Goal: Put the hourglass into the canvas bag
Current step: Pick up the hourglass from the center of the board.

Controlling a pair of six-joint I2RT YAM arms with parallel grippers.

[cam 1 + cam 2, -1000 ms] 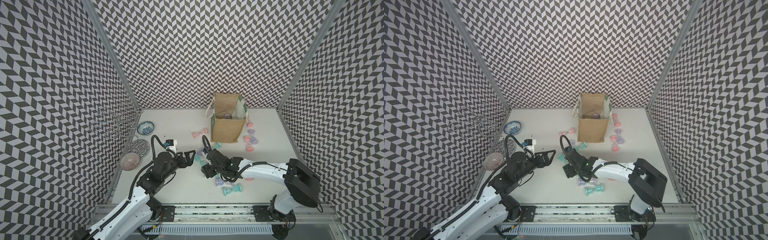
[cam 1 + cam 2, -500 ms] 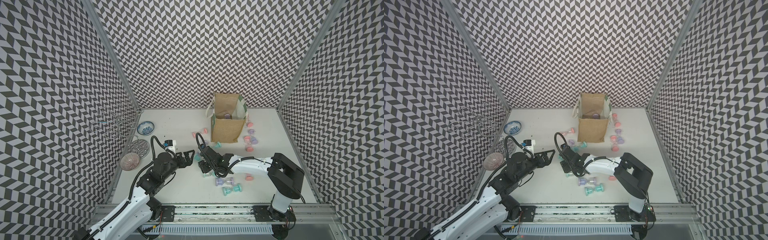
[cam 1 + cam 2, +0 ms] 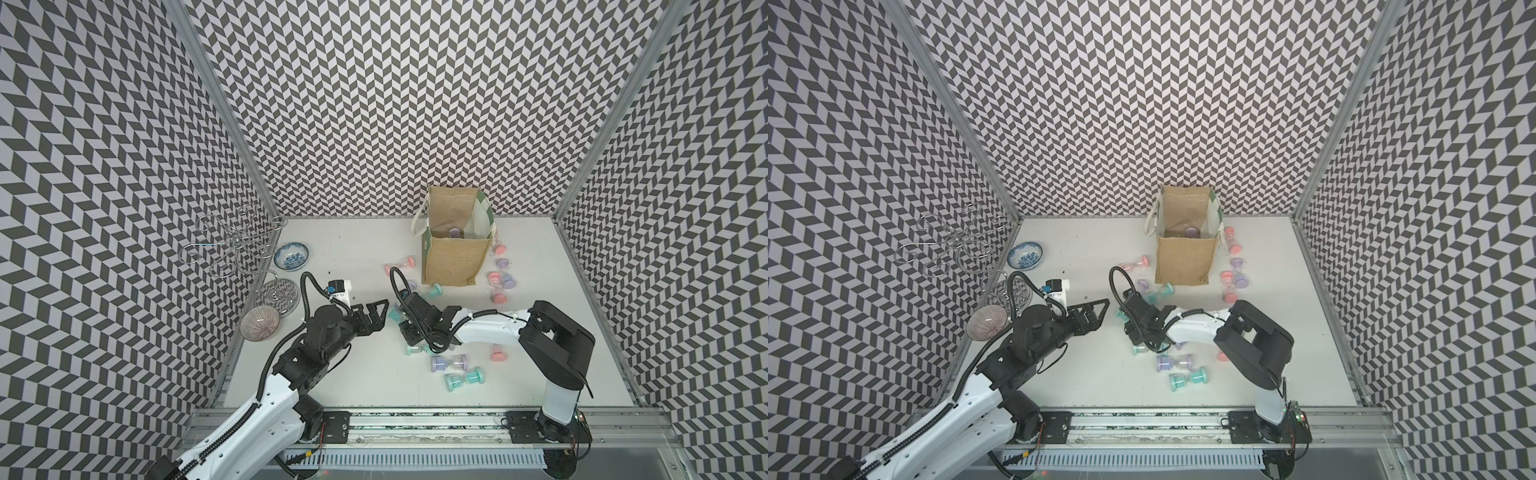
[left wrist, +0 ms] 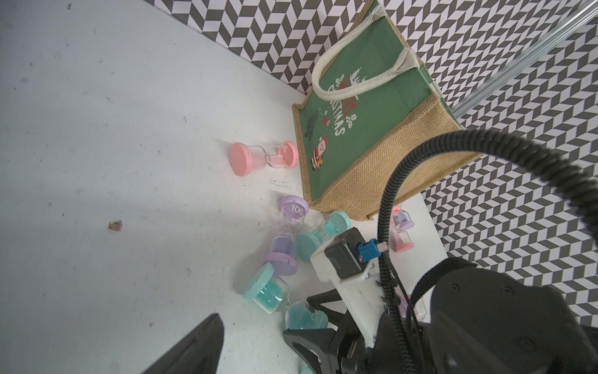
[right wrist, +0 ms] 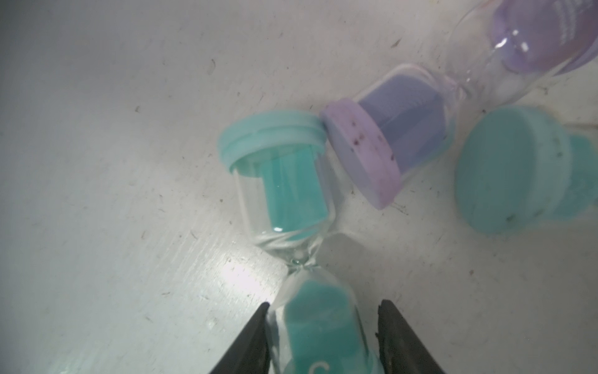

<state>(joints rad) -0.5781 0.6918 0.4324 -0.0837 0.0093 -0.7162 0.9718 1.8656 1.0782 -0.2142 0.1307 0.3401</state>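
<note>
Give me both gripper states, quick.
Left gripper: open, empty.
Right gripper: jaws straddle the teal hourglass bulb; grip cannot be told.

The white worktop [image 3: 353,249] was scuffed and speckled, and the left wrist view showed a small brown chip [image 4: 115,226] on it. Grey-and-white chevron walls [image 3: 374,104] closed it in on three sides, and a metal rail [image 3: 415,424] ran along the front edge. Along the left edge, in both top views, sat a blue-and-white patterned bowl [image 3: 291,256] [image 3: 1025,256] nearest the back corner. In front of it stood a looping silver wire stand [image 3: 232,245] on a shiny round silver base [image 3: 279,294]. A ribbed pinkish bowl [image 3: 260,323] sat just beside that base.
</note>
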